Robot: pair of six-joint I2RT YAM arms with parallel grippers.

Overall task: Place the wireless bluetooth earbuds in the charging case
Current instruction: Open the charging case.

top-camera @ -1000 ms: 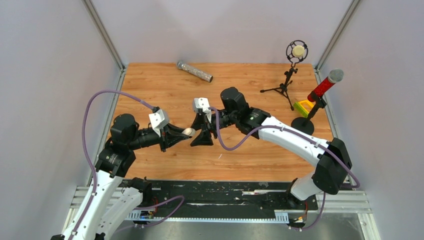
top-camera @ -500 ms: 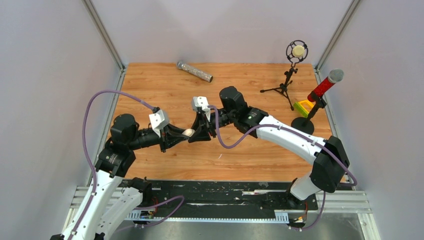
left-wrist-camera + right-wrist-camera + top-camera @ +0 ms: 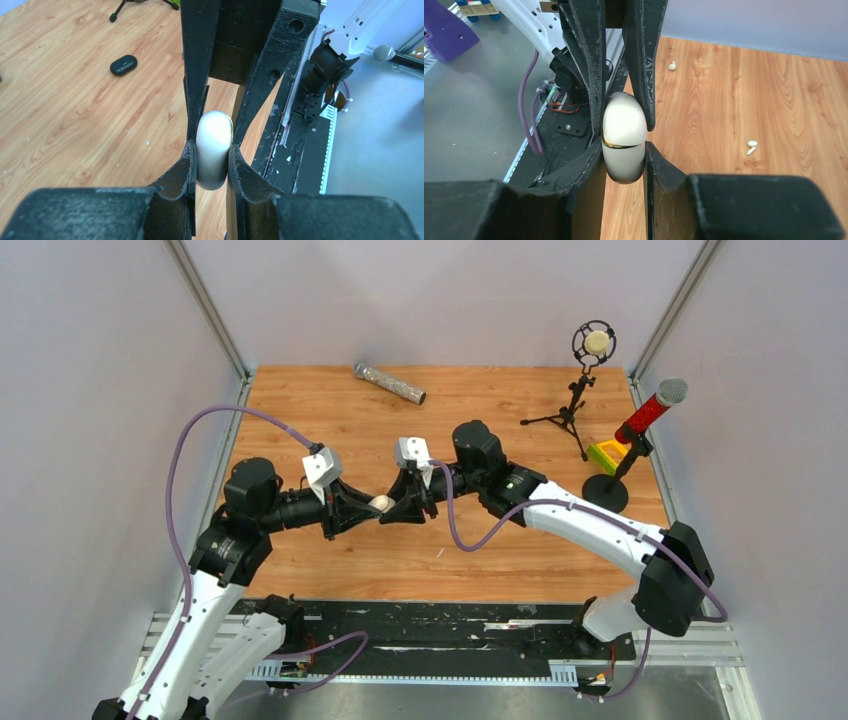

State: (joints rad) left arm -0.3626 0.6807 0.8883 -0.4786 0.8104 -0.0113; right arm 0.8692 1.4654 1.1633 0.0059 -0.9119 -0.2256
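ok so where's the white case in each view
top external: white case just left of centre
left wrist: white case at centre, slightly low
right wrist: white case at centre
shared landmark: wooden tabletop behind it

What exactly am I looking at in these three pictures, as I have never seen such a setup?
These are two robot arms bolted at the near edge of a wooden table. One picture looks down from above; the other two come from a camera on each wrist. Each arm ends in a two-fingered end effector. The left end effector and the right end effector both pinch one white egg-shaped case in the air between them. On the table are a silver microphone lying flat, a red microphone on a stand, a small black oval piece and two small white pieces, probably earbuds.
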